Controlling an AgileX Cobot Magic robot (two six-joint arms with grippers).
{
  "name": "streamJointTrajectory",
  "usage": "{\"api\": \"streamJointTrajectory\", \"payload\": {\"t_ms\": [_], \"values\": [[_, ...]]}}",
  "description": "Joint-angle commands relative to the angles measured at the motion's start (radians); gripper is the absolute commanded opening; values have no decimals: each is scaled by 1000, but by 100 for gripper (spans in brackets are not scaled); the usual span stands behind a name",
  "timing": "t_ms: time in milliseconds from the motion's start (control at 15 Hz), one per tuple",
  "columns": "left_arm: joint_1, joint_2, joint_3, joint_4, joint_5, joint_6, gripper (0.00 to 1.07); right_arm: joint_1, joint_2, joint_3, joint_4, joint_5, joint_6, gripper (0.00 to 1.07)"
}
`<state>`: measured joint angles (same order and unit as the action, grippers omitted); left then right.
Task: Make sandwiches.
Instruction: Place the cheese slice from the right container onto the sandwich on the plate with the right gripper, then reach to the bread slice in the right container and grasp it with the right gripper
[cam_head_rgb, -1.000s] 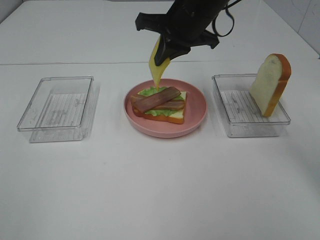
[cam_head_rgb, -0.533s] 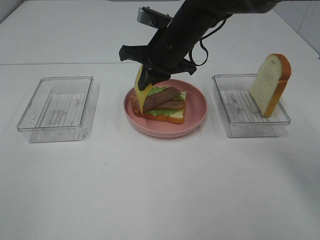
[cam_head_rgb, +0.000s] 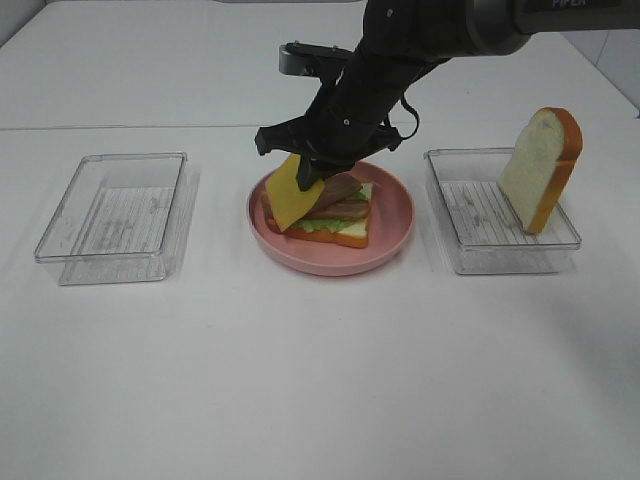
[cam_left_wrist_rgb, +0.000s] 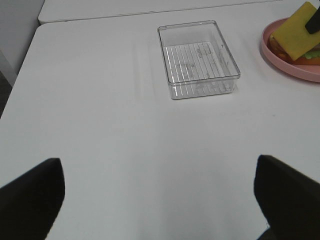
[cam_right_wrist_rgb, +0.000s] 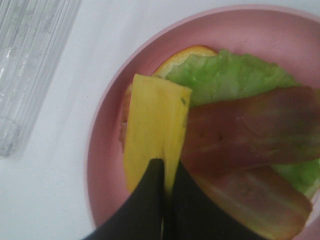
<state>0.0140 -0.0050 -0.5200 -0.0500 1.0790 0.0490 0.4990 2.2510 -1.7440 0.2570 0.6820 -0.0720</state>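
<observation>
On the pink plate (cam_head_rgb: 390, 225) lies the open sandwich (cam_head_rgb: 335, 215): a bread slice, green lettuce (cam_right_wrist_rgb: 230, 75) and bacon strips (cam_right_wrist_rgb: 250, 130). My right gripper (cam_head_rgb: 312, 175) is shut on a yellow cheese slice (cam_head_rgb: 292, 193) and holds it tilted over the left edge of the sandwich, its lower end touching the stack. The cheese also shows in the right wrist view (cam_right_wrist_rgb: 152, 127) and the left wrist view (cam_left_wrist_rgb: 298, 31). A second bread slice (cam_head_rgb: 542, 168) leans upright in the right clear tray (cam_head_rgb: 470, 245). My left gripper (cam_left_wrist_rgb: 160, 200) is open over bare table, far from the plate.
An empty clear tray (cam_head_rgb: 115, 215) stands left of the plate; it also shows in the left wrist view (cam_left_wrist_rgb: 197, 57). The white table (cam_head_rgb: 320, 380) stretches in front. A table seam runs behind the trays.
My right gripper has come down and left with the cheese, from hanging above the plate to resting it tilted against the sandwich's left side. The left arm has not moved.
</observation>
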Motion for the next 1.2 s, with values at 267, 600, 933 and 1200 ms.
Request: {"api": "streamJointTrajectory", "payload": {"t_ms": [267, 600, 933, 1200], "values": [[0, -14, 2, -4, -4, -5, 95, -1, 12, -3, -91, -13, -33, 0], [0, -14, 2, -4, -4, -5, 95, -1, 10, -3, -105, -19, -37, 84], [0, -14, 2, -4, -4, -5, 95, -1, -57, -4, -248, 33, 10, 99], [0, -14, 2, -4, -4, -5, 95, -3, -188, -34, -379, 222, 72, 99]]}}
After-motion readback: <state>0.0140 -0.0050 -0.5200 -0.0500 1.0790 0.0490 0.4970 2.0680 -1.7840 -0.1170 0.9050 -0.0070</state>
